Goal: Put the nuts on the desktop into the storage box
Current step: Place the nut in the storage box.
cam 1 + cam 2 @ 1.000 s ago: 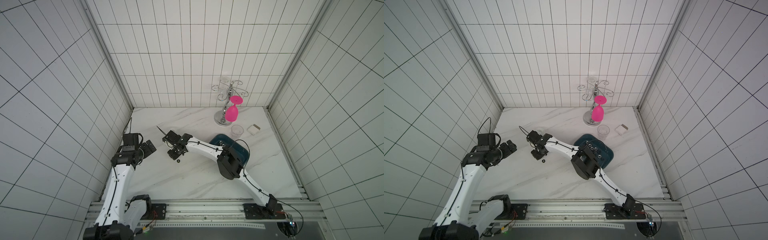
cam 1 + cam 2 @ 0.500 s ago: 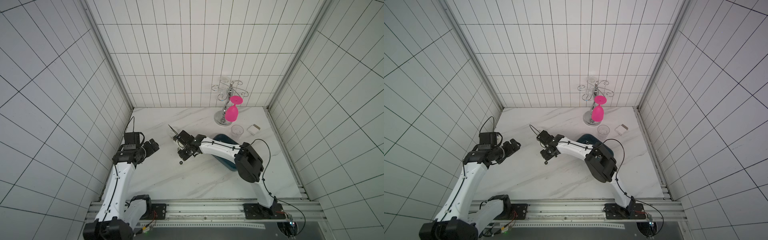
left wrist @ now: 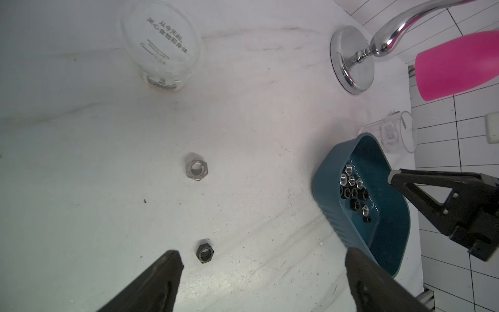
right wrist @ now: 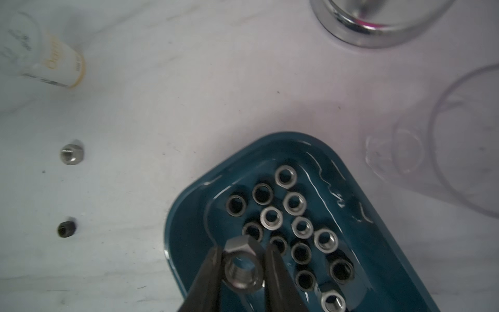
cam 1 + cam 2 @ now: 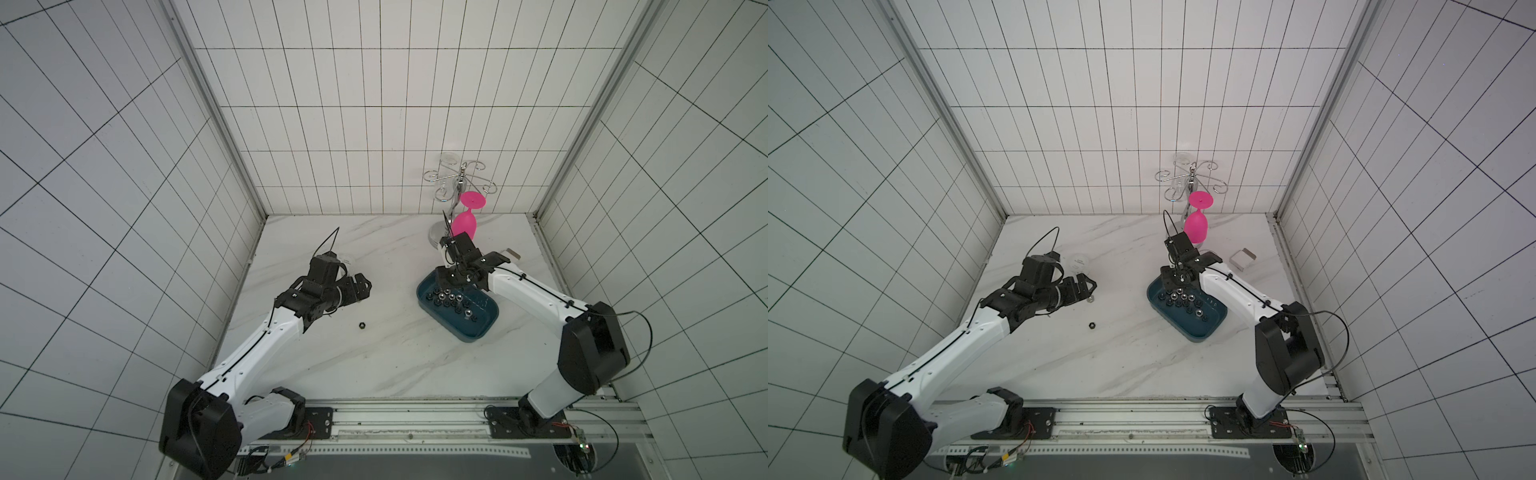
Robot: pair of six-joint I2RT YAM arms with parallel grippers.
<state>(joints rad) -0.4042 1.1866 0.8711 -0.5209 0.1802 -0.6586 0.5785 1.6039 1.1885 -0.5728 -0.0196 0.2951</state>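
Note:
My right gripper (image 4: 243,247) is shut on a silver nut (image 4: 243,267) and hangs just above the far-left end of the dark teal storage box (image 4: 172,221). In both top views that gripper (image 5: 446,282) (image 5: 1173,283) is over the box (image 5: 469,336) (image 5: 1196,334). Several silver and black nuts (image 4: 297,205) lie in the box. Two nuts lie loose on the desktop (image 3: 256,121): a silver one (image 3: 196,170) and a black one (image 3: 205,251) (image 5: 362,325). My left gripper (image 3: 263,254) (image 5: 365,289) is open and empty, hovering with the black nut just inside one fingertip.
A glass jar (image 3: 162,48) stands upright behind the loose nuts. A clear plastic cup (image 3: 388,132) stands right behind the box. Further back are a chrome rack (image 5: 459,183) with a hanging pink glass (image 5: 464,222) and a small white box (image 5: 1243,257).
My right arm has swung from the left-middle of the desktop across to the storage box, carrying the nut. The left gripper has reached further in toward the two loose nuts.

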